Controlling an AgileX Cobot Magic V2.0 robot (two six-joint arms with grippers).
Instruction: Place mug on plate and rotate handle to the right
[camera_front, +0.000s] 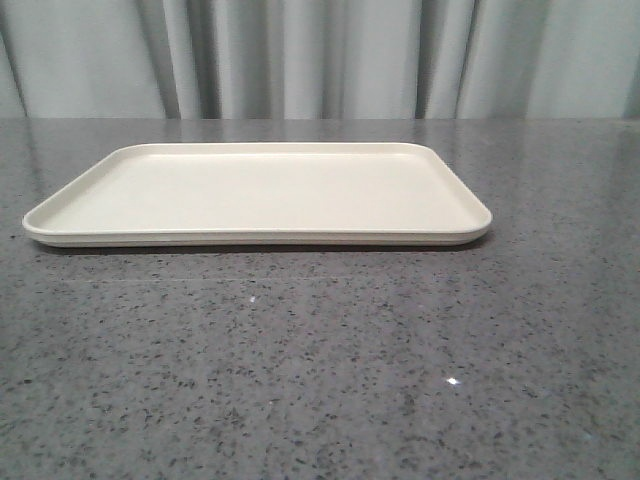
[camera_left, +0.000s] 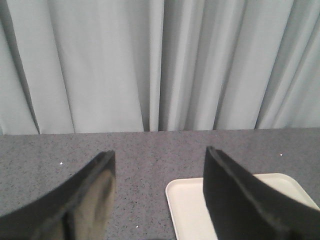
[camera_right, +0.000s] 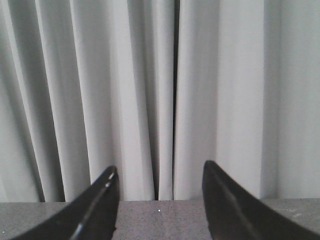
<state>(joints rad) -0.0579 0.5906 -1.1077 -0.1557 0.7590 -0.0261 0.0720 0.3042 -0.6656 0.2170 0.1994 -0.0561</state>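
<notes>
The cream plate (camera_front: 257, 195) lies flat on the grey speckled table, across the middle of the front view, with nothing on it. The mug and its handle are out of view in every frame. Neither gripper shows in the front view. In the left wrist view my left gripper (camera_left: 159, 157) is open with only table between its fingers, and a corner of the plate (camera_left: 187, 205) shows beside one finger. In the right wrist view my right gripper (camera_right: 160, 170) is open too, pointing at the curtain, nothing between its fingers.
A pale grey pleated curtain (camera_front: 320, 55) hangs along the table's far edge. Grey speckled tabletop (camera_front: 320, 380) stretches in front of the plate and on both sides of it.
</notes>
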